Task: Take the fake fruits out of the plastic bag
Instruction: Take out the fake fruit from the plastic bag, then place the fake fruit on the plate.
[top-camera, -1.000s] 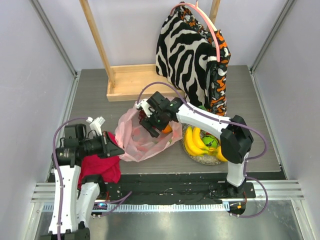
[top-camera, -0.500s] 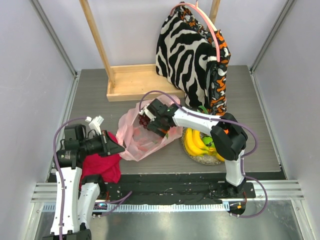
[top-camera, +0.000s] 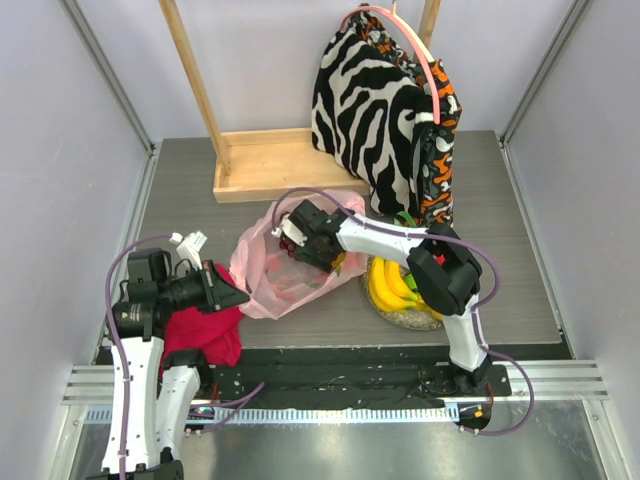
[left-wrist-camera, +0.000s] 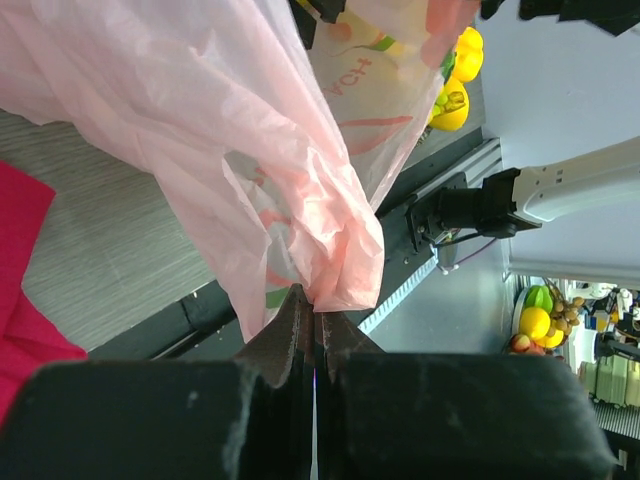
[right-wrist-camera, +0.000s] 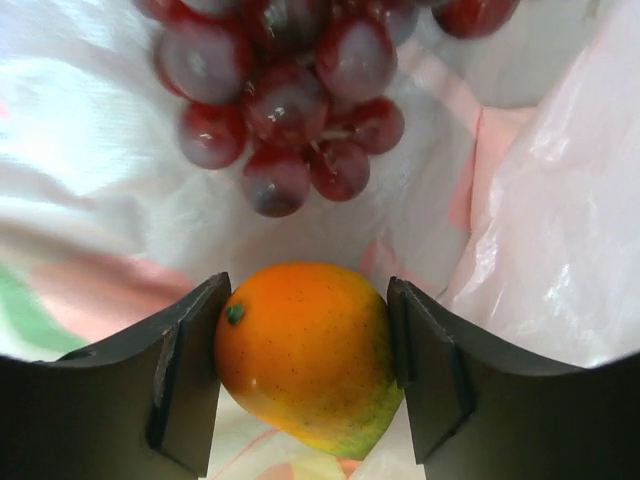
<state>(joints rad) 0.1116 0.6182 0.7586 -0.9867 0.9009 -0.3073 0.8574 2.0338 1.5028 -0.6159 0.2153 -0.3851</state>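
Note:
The pink plastic bag (top-camera: 268, 272) lies on the table left of the plate. My left gripper (top-camera: 232, 293) is shut on the bag's bunched edge (left-wrist-camera: 340, 270), with its jaws pressed together (left-wrist-camera: 312, 320). My right gripper (top-camera: 308, 247) is inside the bag's mouth. In the right wrist view its jaws (right-wrist-camera: 305, 370) press on both sides of an orange fruit with a green tip (right-wrist-camera: 305, 350). Dark red grapes (right-wrist-camera: 290, 110) lie just beyond it on the bag's inner wall (right-wrist-camera: 560, 200). A banana bunch (top-camera: 390, 283) and a green apple (top-camera: 424, 285) sit on the silvery plate (top-camera: 400, 318).
A magenta-red cloth (top-camera: 205, 332) lies under my left arm. A zebra-patterned fabric bag (top-camera: 375, 110) hangs from a wooden stand (top-camera: 265, 165) at the back. Yellow fruits (left-wrist-camera: 455, 85) show past the bag in the left wrist view.
My right gripper has moved down and deeper into the bag's mouth, and the bag's rim has shifted with it. My left gripper still holds the bag's edge in the same place.

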